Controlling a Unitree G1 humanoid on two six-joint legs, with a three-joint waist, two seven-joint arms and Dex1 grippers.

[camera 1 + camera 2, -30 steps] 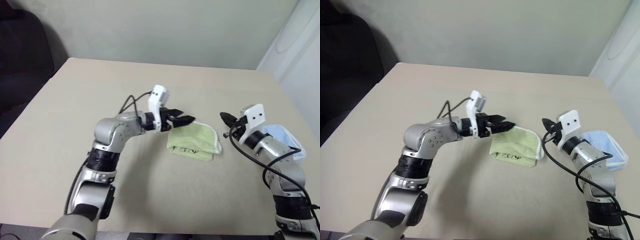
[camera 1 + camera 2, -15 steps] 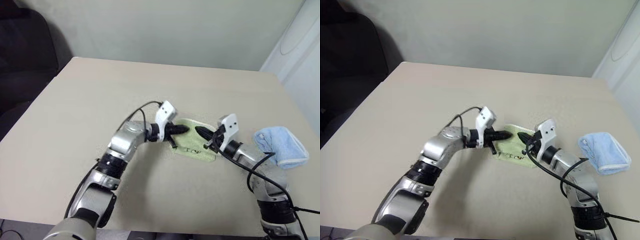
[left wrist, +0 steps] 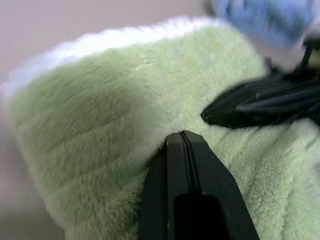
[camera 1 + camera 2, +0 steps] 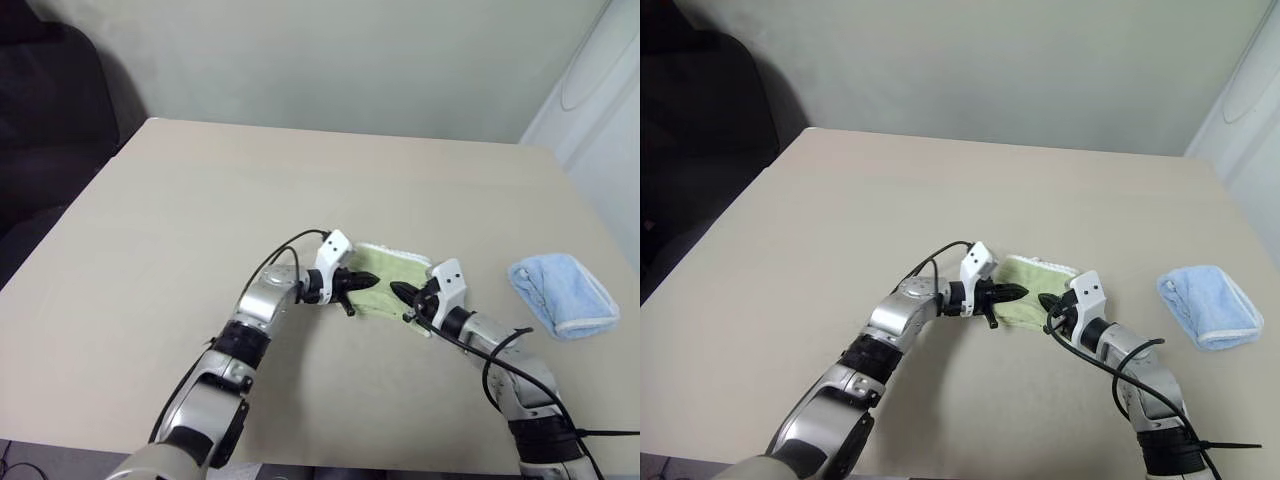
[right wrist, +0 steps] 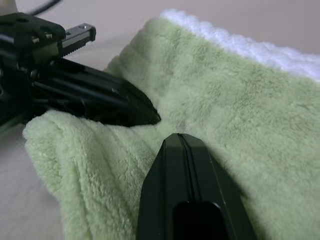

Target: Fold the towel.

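The light green towel (image 4: 392,272) lies folded on the table, its white edging along the far side. My left gripper (image 4: 371,282) comes in from the left, shut, its tip pressing down on the towel's top. The right gripper (image 4: 397,291) reaches in from the right, also shut, its tip on the towel a short gap from the left one. In the left wrist view my closed fingers (image 3: 183,150) rest on the green pile (image 3: 100,115), and the right gripper's black fingers (image 3: 250,102) point in from the side. No cloth shows between either pair of fingers (image 5: 181,150).
A folded light blue cloth (image 4: 560,293) lies on the table to the right of the towel, clear of both arms. The beige table (image 4: 200,200) runs wide to the left and far side. A dark chair stands past the table's far left corner.
Both grippers have come down and toward each other onto the towel. The left gripper's fingers have shut. The right arm swung in from beside the blue cloth. The camera view also shifted.
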